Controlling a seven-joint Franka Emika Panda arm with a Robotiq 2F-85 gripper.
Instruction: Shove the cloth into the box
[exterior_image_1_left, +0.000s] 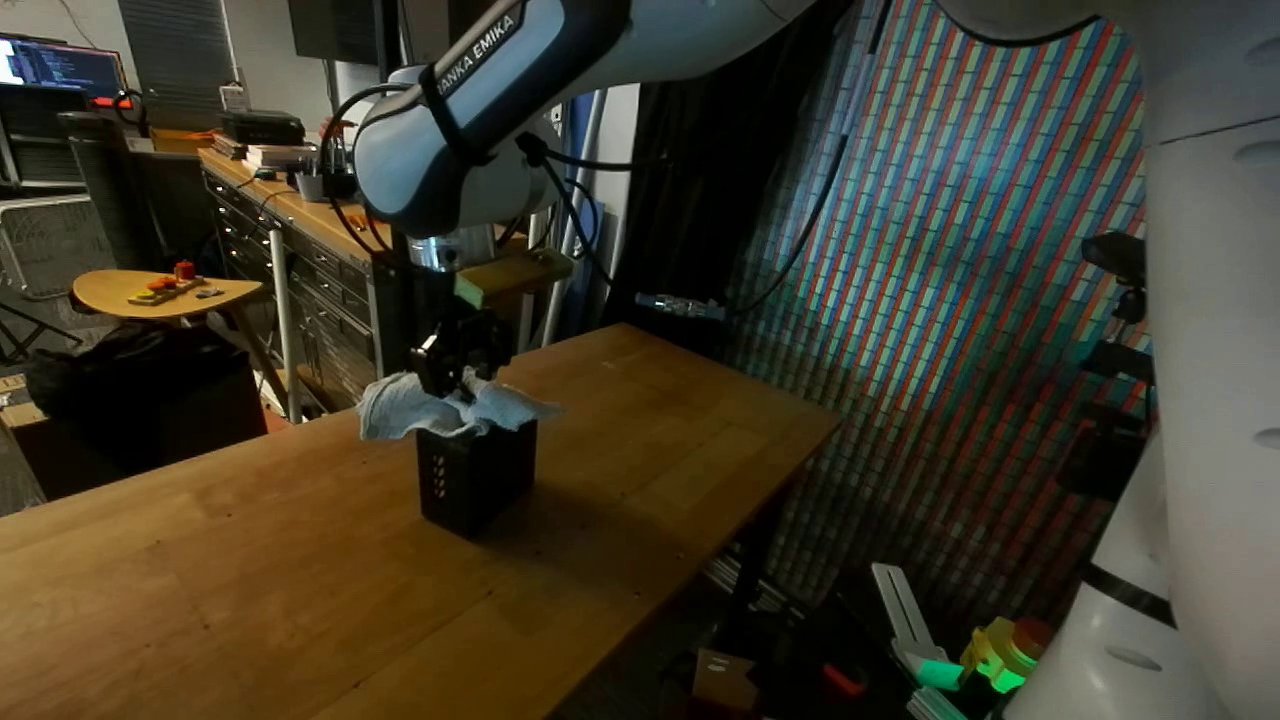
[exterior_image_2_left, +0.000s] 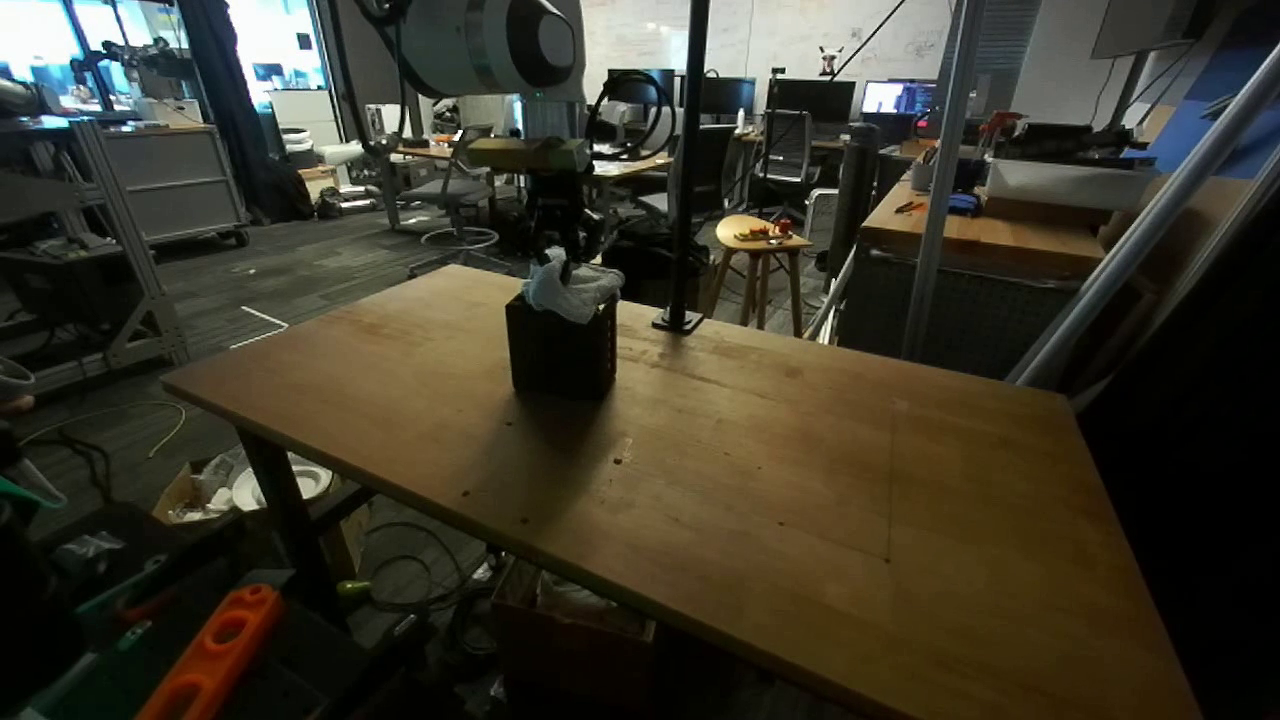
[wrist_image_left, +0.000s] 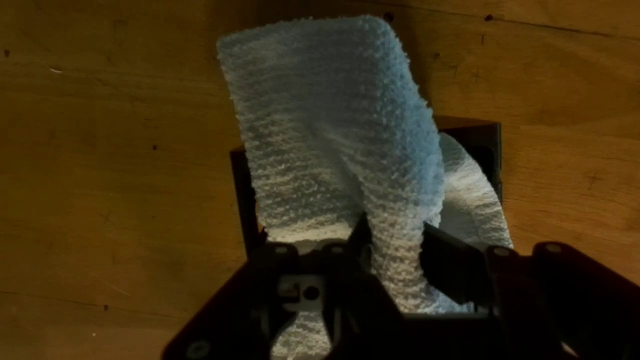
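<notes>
Nearest in my wrist view is the gripper (wrist_image_left: 397, 237), its fingers (wrist_image_left: 450, 265) close together with a fold of the cloth (wrist_image_left: 340, 130) pinched between them. That cloth lies bunched across the mouth of the box (exterior_image_1_left: 478, 485), which stands upright on the table (exterior_image_1_left: 300, 590). One broad flap (wrist_image_left: 300, 60) reaches out past the rim (wrist_image_left: 497, 155) at the top of the wrist view, and a smaller one crosses the rim at right; how much is already inside I can't tell.

I take this for the shoving step, with plenty left to tuck in. To do it well, I would press straight down over the middle of the opening, slowly, and hold the pinch until the fold is well below the rim. The box's near side is hidden by the gripper, so I'd watch both exterior views for a finger catching on a wall; the box looks light enough to tip or slide. Letting go too shallow would likely let the cloth spring back up. Afterwards I'd fold the broad flap inward and push it down with the fingers together.
</notes>
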